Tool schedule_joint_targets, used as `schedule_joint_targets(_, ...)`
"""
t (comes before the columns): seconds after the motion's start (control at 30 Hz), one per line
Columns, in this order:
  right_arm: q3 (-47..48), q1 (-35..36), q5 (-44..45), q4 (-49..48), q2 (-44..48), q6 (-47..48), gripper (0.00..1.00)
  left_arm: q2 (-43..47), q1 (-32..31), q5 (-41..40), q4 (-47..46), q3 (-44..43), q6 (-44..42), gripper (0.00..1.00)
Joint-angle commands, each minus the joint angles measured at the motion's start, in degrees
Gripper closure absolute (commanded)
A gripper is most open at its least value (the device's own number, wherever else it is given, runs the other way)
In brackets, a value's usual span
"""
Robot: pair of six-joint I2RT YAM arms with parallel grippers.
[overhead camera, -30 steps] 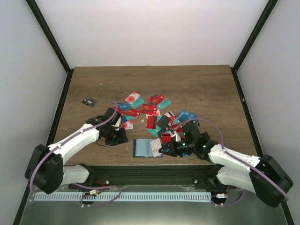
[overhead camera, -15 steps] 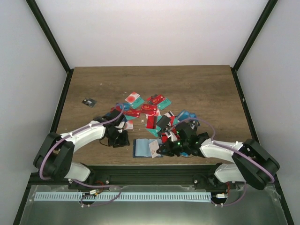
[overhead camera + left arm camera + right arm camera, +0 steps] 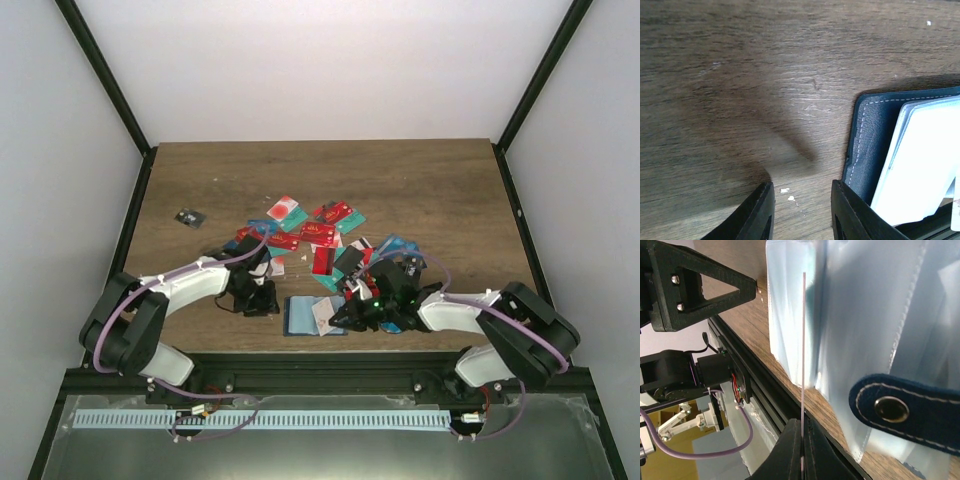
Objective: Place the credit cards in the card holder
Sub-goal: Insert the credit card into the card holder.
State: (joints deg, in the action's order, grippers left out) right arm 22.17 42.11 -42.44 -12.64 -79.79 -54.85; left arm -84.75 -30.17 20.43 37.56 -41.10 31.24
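- Reaching in from the near edge of a brown wooden worktop (image 3: 430,190), two white-and-black robot arms meet at an open card holder (image 3: 298,315). It is a dark navy folding wallet lying flat close to the near edge, between the arms.
- The right end effector (image 3: 345,315) is pinched together on one thin white-and-red plastic credit card (image 3: 322,313) at the wallet's right side. The right wrist view shows this card edge-on, as a fine line over the pale blue clear sleeves (image 3: 865,315). Whether its tip has entered a pocket cannot be told.
- The left end effector (image 3: 258,297) sits low at the wallet's left edge, with its jaws apart and only bare wood between them. One finger (image 3: 850,210) is right at the stitched navy border.
- A loose pile of red, teal and blue plastic credit cards (image 3: 318,235) lies just beyond the wallet.
- The step in hand looks like sliding the held card into a sleeve. Line the card's leading edge up with a pocket mouth, keep it parallel to the slot and feed it slowly so the soft plastic does not buckle.
- The left arm would do best pinning the wallet so it cannot slide.
- A navy snap strap (image 3: 895,407) lies over the sleeves, so steer clear of it.
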Motion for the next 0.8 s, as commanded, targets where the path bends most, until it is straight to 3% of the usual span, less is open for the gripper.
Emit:
schedule_joint_targets(0.0,2.41,0.52,-1.34,-3.16,-1.4,1.63,0.99,-1.33,0.21,1.1,-1.54,0.68,-0.53,0.66)
schedule_joint_targets(0.77,2.37,0.52,-1.84,-10.82,-8.54,5.97,0.99,-2.96,0.04,3.16,-3.95,2.23,0.76,0.68)
